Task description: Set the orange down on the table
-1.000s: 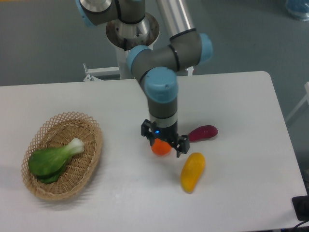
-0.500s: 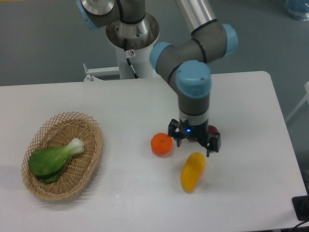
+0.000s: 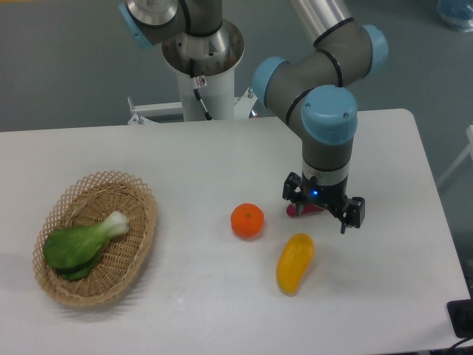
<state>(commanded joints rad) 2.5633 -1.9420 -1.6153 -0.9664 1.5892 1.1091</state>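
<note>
One orange (image 3: 247,220) sits alone on the white surface (image 3: 185,155) near the centre of the frame, free of the arm. Right of it, the single claw (image 3: 323,209) hangs with fingers spread wide and nothing between them, over one dark purple fruit (image 3: 297,211) mostly hidden beneath it. One yellow-orange fruit (image 3: 295,262) lies lower right of the orange. At lower left, one wicker basket (image 3: 94,237) holds one leafy green vegetable (image 3: 81,245).

1. You have one orange (image 3: 247,220) sitting on the table (image 3: 185,155).
2. You have one yellow-orange mango-shaped fruit (image 3: 295,263).
3. You have one dark purple fruit (image 3: 297,211), mostly hidden.
4. You have one wicker basket (image 3: 137,244) near the left edge.
5. You have one leafy green vegetable (image 3: 81,244) inside it.
</note>
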